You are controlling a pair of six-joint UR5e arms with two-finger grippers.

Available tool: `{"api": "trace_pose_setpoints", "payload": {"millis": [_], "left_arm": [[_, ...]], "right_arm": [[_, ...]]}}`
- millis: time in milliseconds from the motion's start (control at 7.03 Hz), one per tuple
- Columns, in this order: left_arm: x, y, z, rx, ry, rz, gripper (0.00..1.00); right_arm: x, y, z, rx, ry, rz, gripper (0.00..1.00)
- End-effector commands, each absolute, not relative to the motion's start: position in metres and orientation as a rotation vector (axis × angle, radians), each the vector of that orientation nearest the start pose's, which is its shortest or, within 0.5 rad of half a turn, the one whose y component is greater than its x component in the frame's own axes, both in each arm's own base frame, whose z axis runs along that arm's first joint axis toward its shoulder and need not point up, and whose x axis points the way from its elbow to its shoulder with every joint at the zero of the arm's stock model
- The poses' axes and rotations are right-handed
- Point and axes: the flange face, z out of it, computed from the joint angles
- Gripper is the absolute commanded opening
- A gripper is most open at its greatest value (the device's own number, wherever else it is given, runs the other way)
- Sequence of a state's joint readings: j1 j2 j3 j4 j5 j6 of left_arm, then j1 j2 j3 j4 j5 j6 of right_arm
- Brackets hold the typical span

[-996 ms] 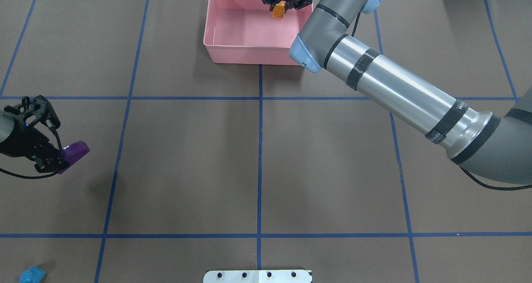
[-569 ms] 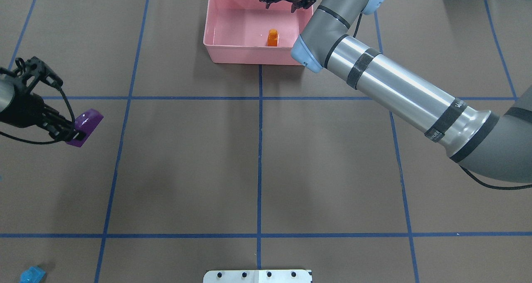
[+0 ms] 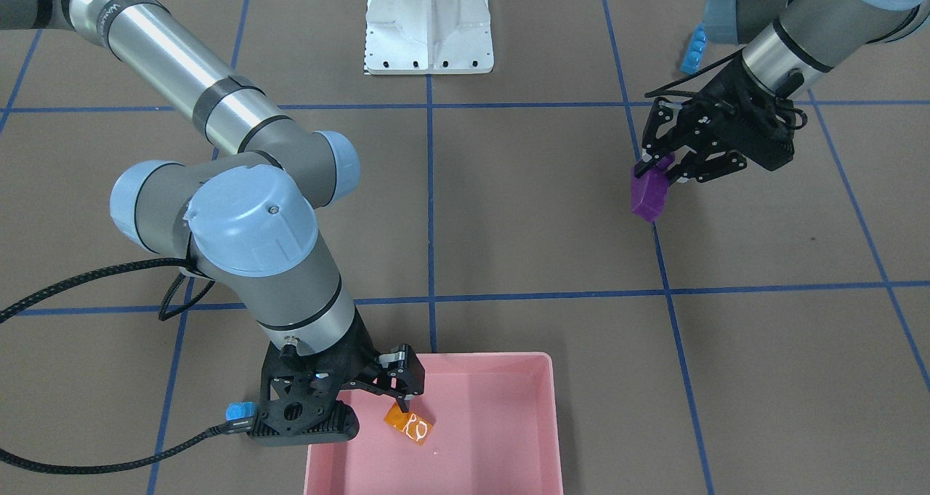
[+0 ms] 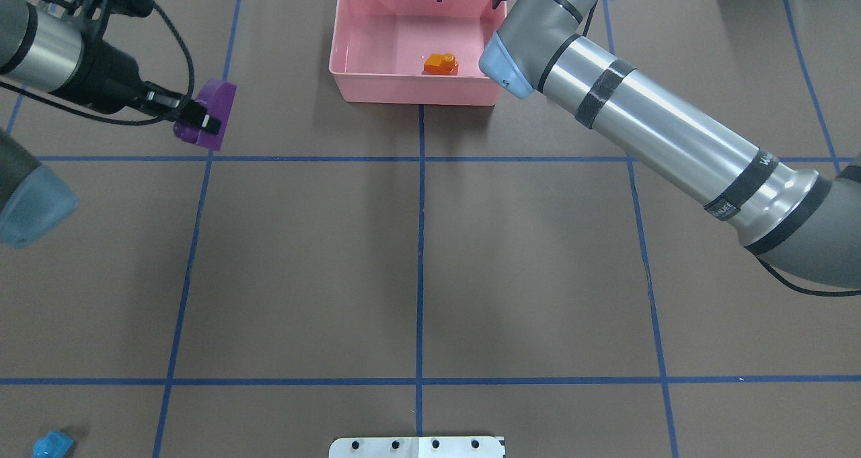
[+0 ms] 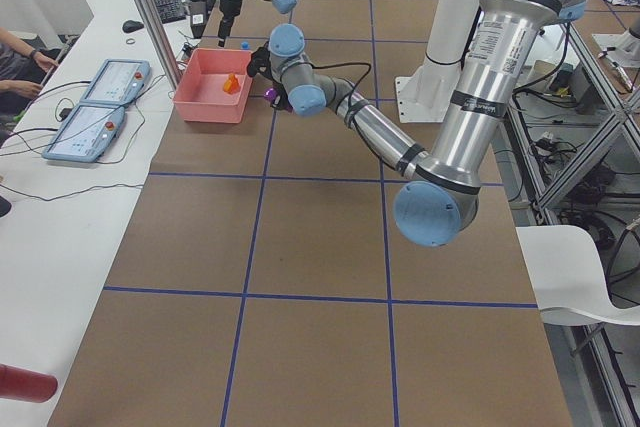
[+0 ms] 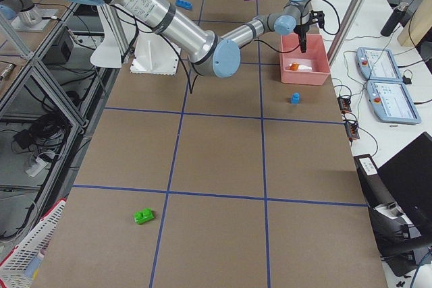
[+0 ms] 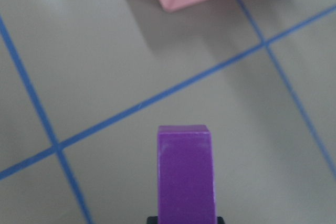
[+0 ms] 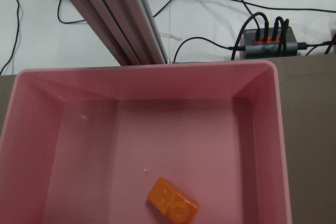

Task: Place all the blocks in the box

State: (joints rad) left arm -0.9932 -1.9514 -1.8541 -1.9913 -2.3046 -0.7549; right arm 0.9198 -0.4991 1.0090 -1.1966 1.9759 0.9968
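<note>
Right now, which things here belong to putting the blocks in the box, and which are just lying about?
Job: pink box; orange block inside it; purple block in the left hand; green block, small blue block, long blue block on the table.
Lying about: white metal base; two tablets beside the table.

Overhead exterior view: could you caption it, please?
Orange block lies in the pink box; left fingers hold the purple block.

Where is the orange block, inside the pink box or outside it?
Inside. The orange block lies on the floor of the pink box, within its walls, held by nothing.
</note>
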Motion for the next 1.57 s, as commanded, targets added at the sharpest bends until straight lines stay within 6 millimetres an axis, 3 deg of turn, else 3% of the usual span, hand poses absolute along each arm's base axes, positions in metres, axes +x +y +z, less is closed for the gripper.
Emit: {"api": "trace_pose_setpoints", "payload": {"millis": [0,285,427,569,711,996,1138,1423], "left_arm": [[0.291,-0.583,0.191,0.441,1.181,0.066,0.00],[0.322,-0.645,0.188,0.533,1.196,-0.075,0.00],[0.348,-0.669,0.163,0.560,1.180,-0.117,0.00],[0.406,-0.679,0.130,0.607,1.139,-0.188,0.00],[0.447,-0.688,0.118,0.659,1.089,-0.231,0.00],[0.507,-0.700,0.144,0.718,0.995,-0.293,0.00],[0.524,-0.706,0.150,0.736,0.939,-0.319,0.00],[0.535,-0.723,0.179,0.746,0.835,-0.357,0.00]], "right_arm": [[-0.401,-0.714,0.187,0.295,-0.798,0.018,0.99],[-0.364,-0.695,0.265,0.332,-0.740,-0.096,0.99],[-0.364,-0.694,0.272,0.331,-0.736,-0.101,0.99],[-0.362,-0.692,0.288,0.367,-0.757,-0.108,0.99],[-0.360,-0.689,0.312,0.411,-0.784,-0.113,0.99],[-0.367,-0.698,0.343,0.459,-0.813,-0.123,0.99],[-0.369,-0.702,0.357,0.480,-0.823,-0.127,0.99],[-0.377,-0.709,0.386,0.505,-0.839,-0.127,0.99]]}}
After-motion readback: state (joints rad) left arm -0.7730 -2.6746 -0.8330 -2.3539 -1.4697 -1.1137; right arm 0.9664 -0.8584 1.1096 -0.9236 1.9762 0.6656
